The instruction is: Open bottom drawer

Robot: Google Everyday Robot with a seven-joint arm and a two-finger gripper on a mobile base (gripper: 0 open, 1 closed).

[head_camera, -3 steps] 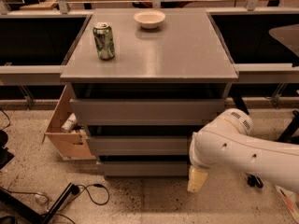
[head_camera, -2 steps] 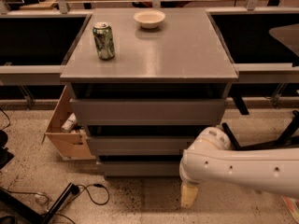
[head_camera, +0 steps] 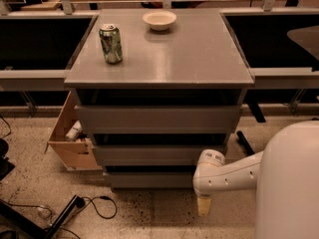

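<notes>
Arm dropped and pulled in since the earlier frames: wrist went from mid-cabinet height to floor level. The gripper point(head_camera: 204, 205) then hung pointing down, below the desk's point(head_camera: 199, 59) front edge and toward its front right corner. Whether the claw was spread or pressed together: cannot tell. It held nothing visible.

Progress: not started in effect. The bottom drawer point(head_camera: 149, 179) sat lowest in the stack under the front edge, its front shut and in line with the cabinet, with no tray showing. The gripper was just right of and lower than its right end; contact could not be confirmed. Judged remaining: get a purchase on the front panel, then pull the drawer out.

Containers, large to small:
- top drawer front point(head_camera: 157, 118) and middle drawer front point(head_camera: 159, 155): both shut, contents hidden.
- cardboard box point(head_camera: 75, 156): on the floor below the desk's left edge, open and tilted, a whitish item point(head_camera: 74, 131) inside, kind unclear.
- bowl point(head_camera: 159, 20): at mid back edge, looked empty.
- can point(head_camera: 110, 44): upright near the left edge.
</notes>
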